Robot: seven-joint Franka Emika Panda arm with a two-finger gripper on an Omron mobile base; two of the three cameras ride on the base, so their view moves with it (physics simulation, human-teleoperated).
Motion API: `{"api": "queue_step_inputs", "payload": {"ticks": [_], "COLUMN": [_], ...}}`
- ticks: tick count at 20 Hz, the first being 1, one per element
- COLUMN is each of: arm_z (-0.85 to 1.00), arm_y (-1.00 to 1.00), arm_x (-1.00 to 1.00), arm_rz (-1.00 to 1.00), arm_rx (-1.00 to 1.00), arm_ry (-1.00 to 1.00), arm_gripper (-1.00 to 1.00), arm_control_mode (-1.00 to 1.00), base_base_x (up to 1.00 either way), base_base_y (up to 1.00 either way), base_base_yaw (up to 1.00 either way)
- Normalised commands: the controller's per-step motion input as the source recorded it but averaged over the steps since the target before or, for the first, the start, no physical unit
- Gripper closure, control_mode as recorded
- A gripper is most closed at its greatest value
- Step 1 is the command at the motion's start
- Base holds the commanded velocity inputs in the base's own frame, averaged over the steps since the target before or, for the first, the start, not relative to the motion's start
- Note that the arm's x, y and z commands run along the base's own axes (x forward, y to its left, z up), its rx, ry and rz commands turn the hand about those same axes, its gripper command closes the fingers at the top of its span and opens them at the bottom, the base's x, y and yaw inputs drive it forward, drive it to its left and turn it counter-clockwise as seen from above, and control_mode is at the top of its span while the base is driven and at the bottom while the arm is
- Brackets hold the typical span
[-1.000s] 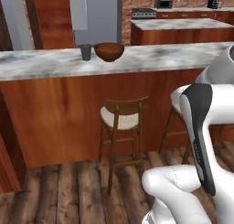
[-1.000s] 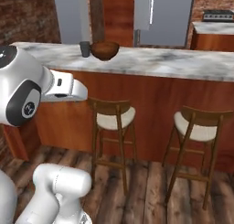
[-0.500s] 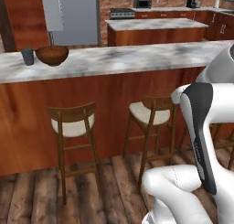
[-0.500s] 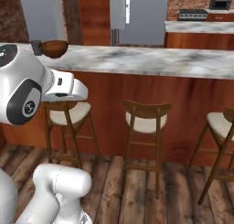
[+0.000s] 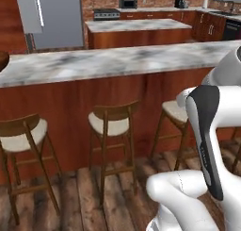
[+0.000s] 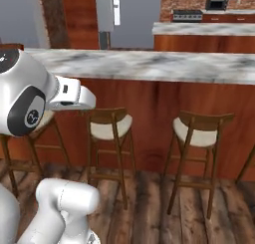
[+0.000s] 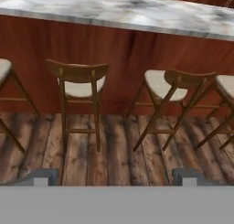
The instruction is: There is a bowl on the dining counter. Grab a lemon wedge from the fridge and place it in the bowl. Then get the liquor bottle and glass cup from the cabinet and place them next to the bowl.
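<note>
The bowl (image 5: 2, 60) is now just a dark sliver at the far left edge of my left base view, sitting on the marble worktop (image 5: 117, 60). A second ago it stood near the middle of that view with a dark cup just beside it. Nothing on the worktop has moved. The whole picture has slid left, so it is the base that has been driving to the right along the wood-panelled front, past one stool (image 5: 110, 124) after another. I can't tell from here whether there is a lemon wedge in the bowl, as too little of it shows. The grey fridge (image 5: 56, 18) stands beyond the worktop, well apart from the bowl, and a second marble-topped island (image 5: 136, 26) lies further back to its right. The arm is tucked in close to the body. In the hand view the tool (image 7: 114, 178) looks down at the stools and the plank floor, its fingers (image 7: 45, 176) spread wide apart with nothing between them. I read this as a transit leg: I'm empty-handed and leaving the bowl behind, probably heading round the end of the worktop into the kitchen for the next item. That means more driving before any reach, and I'll have to find the bowl again when I come back.
</note>
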Motion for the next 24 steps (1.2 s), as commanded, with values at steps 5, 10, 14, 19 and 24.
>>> {"api": "queue_step_inputs", "payload": {"ticks": [5, 10, 14, 19, 24], "arm_z": [0.00, 0.00, 0.00, 0.00, 0.00], "arm_y": [0.00, 0.00, 0.00, 0.00, 0.00], "arm_x": [0.00, 0.00, 0.00, 0.00, 0.00], "arm_rz": [0.00, 0.00, 0.00, 0.00, 0.00], "arm_rx": [0.00, 0.00, 0.00, 0.00, 0.00], "arm_ry": [0.00, 0.00, 0.00, 0.00, 0.00], "arm_gripper": [-1.00, -1.00, -1.00, -1.00, -1.00], "arm_control_mode": [1.00, 1.00, 1.00, 1.00, 1.00], "base_base_x": [0.06, 0.15, 0.18, 0.23, 0.27], "base_base_y": [-1.00, -1.00, -1.00, -1.00, -1.00], "base_base_yaw": [-0.09, -0.07, -0.06, -0.04, -0.04]}}
